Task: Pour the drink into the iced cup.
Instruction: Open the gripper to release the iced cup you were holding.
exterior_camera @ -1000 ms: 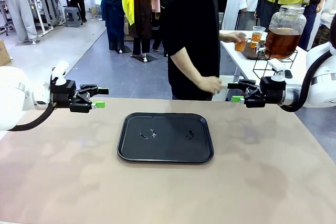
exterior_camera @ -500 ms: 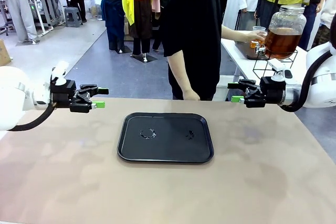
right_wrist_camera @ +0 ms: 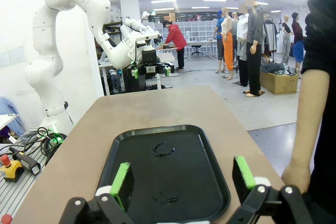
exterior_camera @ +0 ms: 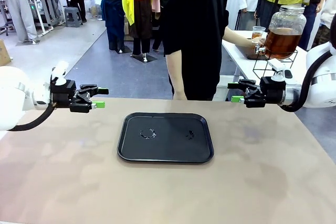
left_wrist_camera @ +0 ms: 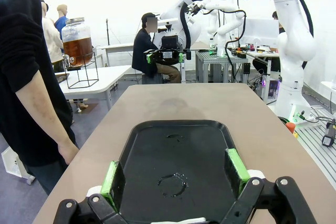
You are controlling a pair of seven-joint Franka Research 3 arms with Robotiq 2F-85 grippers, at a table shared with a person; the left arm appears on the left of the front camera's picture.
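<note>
The left gripper is held above the far left part of the table, its green-padded fingers spread apart with nothing between them. In the left wrist view the same gripper is seen gaping over the black tray. The right gripper is held at the far right edge of the table, likewise spread wide and empty; in its own wrist view the gripper frames the tray between its pads.

The black tray is laid flat at the table's middle, between the two grippers and apart from both. Small wet marks, one ring-shaped, are seen on its surface.

Beyond the far edge a person in a black top is stood, turned toward a white side table at the far right. There the drink is kept in a large lidded glass jar set on a black wire stand. A clear cup is held at the jar's left side by the person's hand, amber liquid visible in it.
</note>
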